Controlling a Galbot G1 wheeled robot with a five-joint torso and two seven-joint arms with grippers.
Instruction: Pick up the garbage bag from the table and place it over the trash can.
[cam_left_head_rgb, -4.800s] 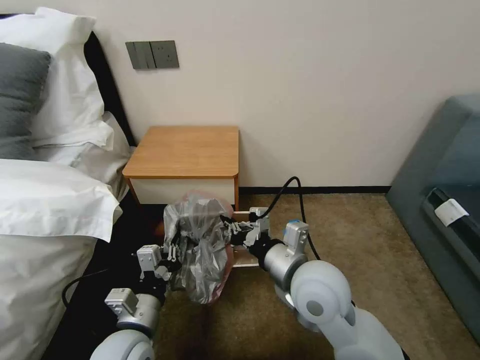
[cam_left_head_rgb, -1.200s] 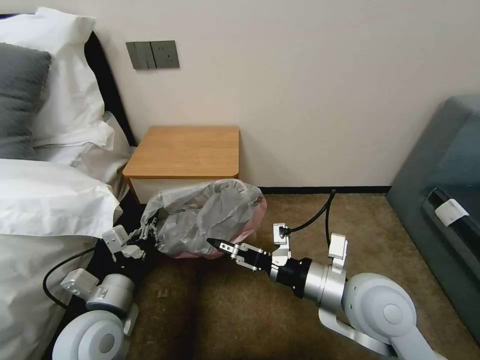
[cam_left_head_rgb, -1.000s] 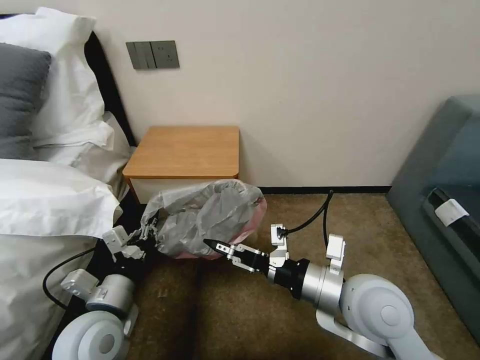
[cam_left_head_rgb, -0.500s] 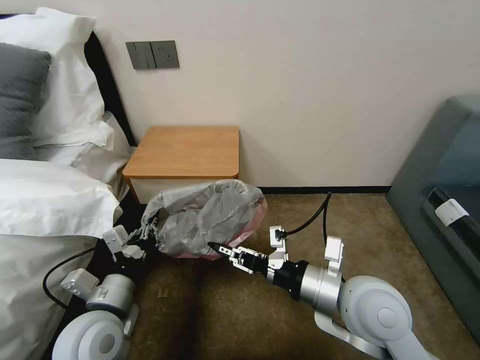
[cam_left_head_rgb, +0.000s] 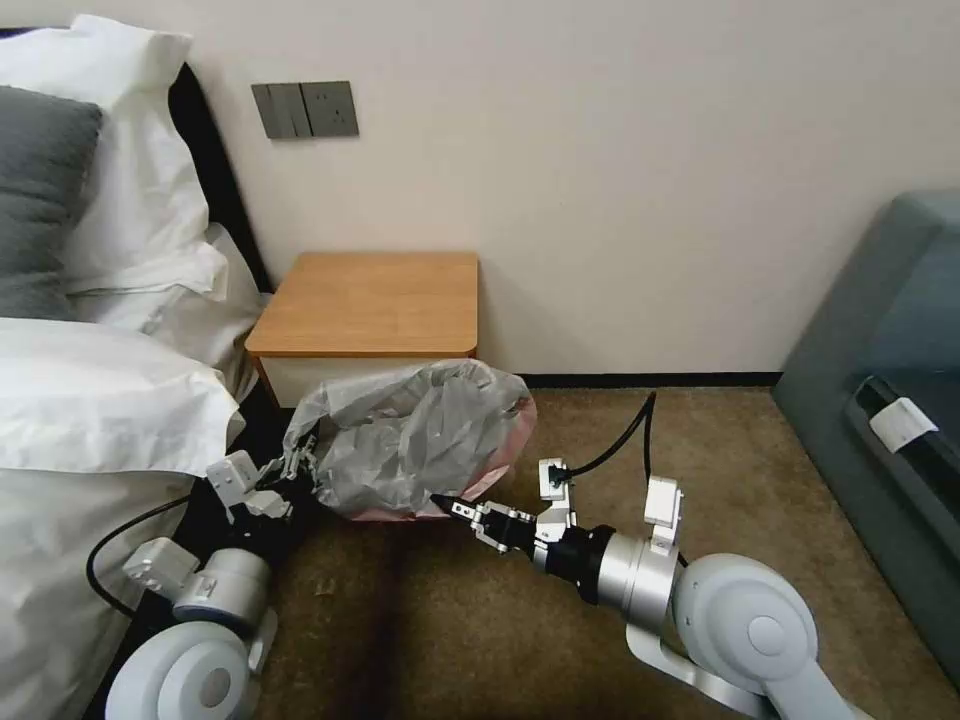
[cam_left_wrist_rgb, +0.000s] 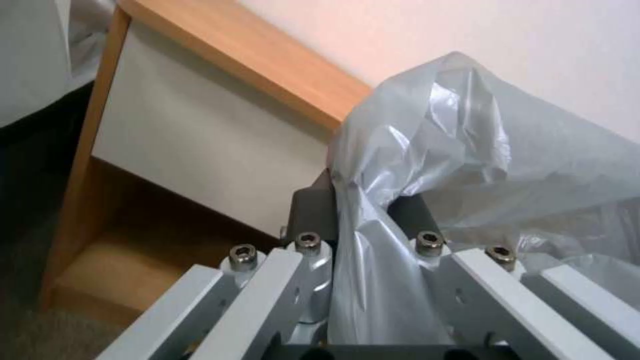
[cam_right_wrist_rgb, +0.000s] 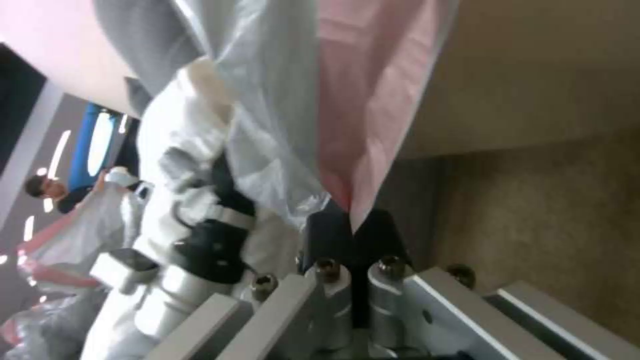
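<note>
The garbage bag (cam_left_head_rgb: 410, 440), crinkly grey with a pinkish-red edge, hangs spread wide just in front of the table (cam_left_head_rgb: 370, 300), low over the carpet. My left gripper (cam_left_head_rgb: 300, 470) is shut on the bag's edge on the bed side; in the left wrist view the plastic (cam_left_wrist_rgb: 467, 150) runs between the dark pads (cam_left_wrist_rgb: 313, 205). At the bag's lower near edge my right gripper (cam_left_head_rgb: 445, 503) is shut. The right wrist view shows its tips (cam_right_wrist_rgb: 350, 232) pinching the pink edge (cam_right_wrist_rgb: 373, 100). The trash can is hidden behind the bag.
A bed with white linen (cam_left_head_rgb: 90, 400) stands close on the left, beside the left arm. A grey-green upholstered seat (cam_left_head_rgb: 890, 400) fills the right. Brown carpet (cam_left_head_rgb: 700, 440) lies open between them. The wall (cam_left_head_rgb: 600, 180) is right behind the table.
Since 4.8 s ago the bunched bag has been spread wide between the grippers. In the last second my right gripper drew slightly right and toward me, tugging the pink edge; the left arm stayed still.
</note>
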